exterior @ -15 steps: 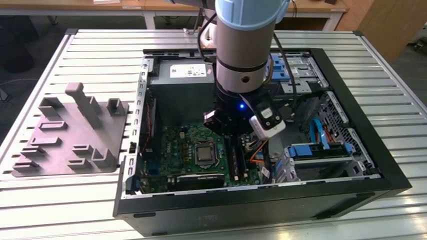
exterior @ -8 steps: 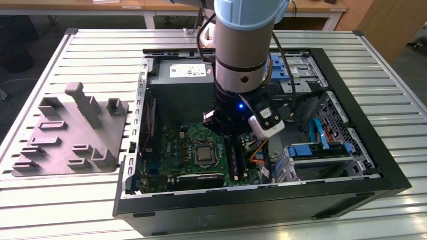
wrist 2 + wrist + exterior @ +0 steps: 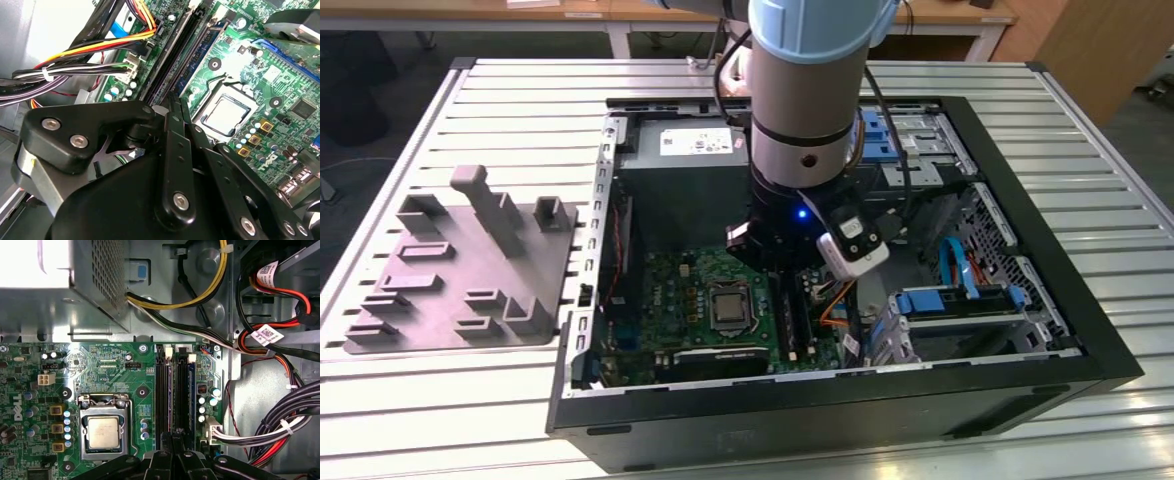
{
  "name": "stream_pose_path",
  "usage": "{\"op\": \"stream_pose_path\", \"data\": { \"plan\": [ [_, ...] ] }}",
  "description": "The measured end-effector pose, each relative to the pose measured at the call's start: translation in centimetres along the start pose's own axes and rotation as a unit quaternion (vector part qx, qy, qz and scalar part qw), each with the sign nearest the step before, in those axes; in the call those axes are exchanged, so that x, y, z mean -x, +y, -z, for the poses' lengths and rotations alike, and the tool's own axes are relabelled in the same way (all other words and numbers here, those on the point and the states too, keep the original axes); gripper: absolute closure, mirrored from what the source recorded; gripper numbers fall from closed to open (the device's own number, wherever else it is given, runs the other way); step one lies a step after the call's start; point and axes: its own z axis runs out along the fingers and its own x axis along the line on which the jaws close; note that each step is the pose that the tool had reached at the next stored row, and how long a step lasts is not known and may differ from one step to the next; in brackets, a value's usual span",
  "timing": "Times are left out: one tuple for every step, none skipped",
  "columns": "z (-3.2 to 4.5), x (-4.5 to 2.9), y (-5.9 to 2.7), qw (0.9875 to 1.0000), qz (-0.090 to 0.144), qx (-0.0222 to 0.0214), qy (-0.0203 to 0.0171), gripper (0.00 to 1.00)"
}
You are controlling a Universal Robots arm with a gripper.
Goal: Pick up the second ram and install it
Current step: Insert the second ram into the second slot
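One arm stands vertical over the open metal computer case in the exterior view, its black gripper down at the green motherboard, just to the exterior view's right of the square CPU socket. In the second wrist view I see glossy bolted linkages narrowing to fingers pinched on the second ram, a thin dark strip edge-on in its slot. In the first wrist view it lies among long parallel slots beside the silvery CPU.
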Motion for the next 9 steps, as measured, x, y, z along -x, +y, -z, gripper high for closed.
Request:
{"op": "stream_pose_path", "data": {
  "plan": [
    [-0.01, 0.0, 0.0, 1.0, 0.0, 0.0001, 0.0, 0.89],
    [-0.01, 0.0, 0.0, 1.0, 0.0, 0.0001, 0.0, 0.89],
    [-0.01, 0.0, 0.0, 1.0, 0.0, 0.0, 0.0, 0.89],
    [-0.01, 0.0, 0.0, 1.0, 0.0, -0.0001, 0.0, 0.89],
    [-0.02, 0.0, 0.01, 1.0, 0.0, -0.0005, -0.0001, 0.89],
    [-0.03, 0.0, 0.01, 1.0, 0.0, -0.001, -0.0001, 0.89],
    [-0.05, 0.0, 0.01, 1.0, 0.0, -0.0015, -0.0001, 0.89],
    [-0.1, 0.0, 0.01, 1.0, 0.0, -0.002, -0.0001, 0.89],
    [-0.14, -0.01, 0.01, 1.0, 0.0, -0.0026, -0.0001, 0.89]
  ]
}}
